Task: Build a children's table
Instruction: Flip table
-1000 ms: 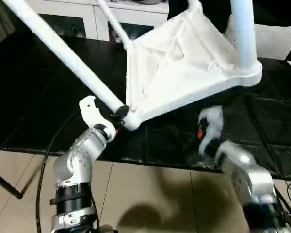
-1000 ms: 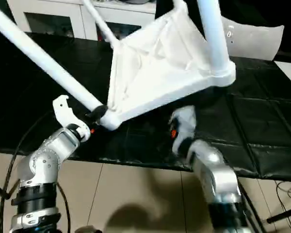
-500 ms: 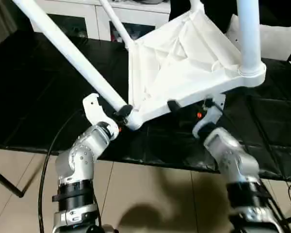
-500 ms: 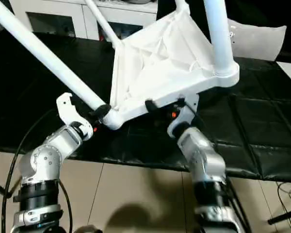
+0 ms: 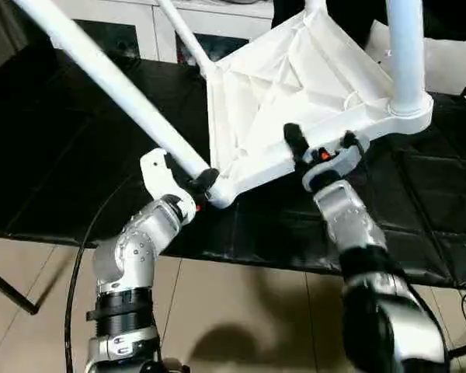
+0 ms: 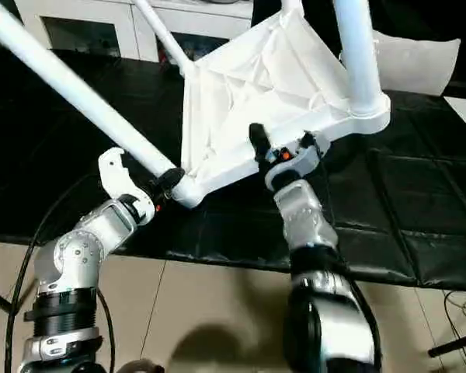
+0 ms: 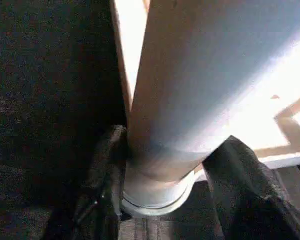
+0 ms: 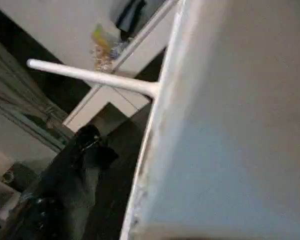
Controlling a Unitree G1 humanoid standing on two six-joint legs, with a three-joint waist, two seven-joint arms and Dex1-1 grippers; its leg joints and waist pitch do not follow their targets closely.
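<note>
Table (image 5: 295, 85) lay tilted, underside up, on black mat (image 5: 46, 155); legs (image 5: 113, 81) stuck up and out. We judged it light hollow plastic, stiff but slippery, so best hold at leg base or rim. Our left gripper (image 5: 193, 185) clenched leg at corner socket (image 5: 217, 190). Our right gripper (image 5: 320, 144) straddled near rim, fingers apart, not yet grasping. Smooth tapered tubes, ribbed underside, white cabinet (image 5: 132, 19) behind.
</note>
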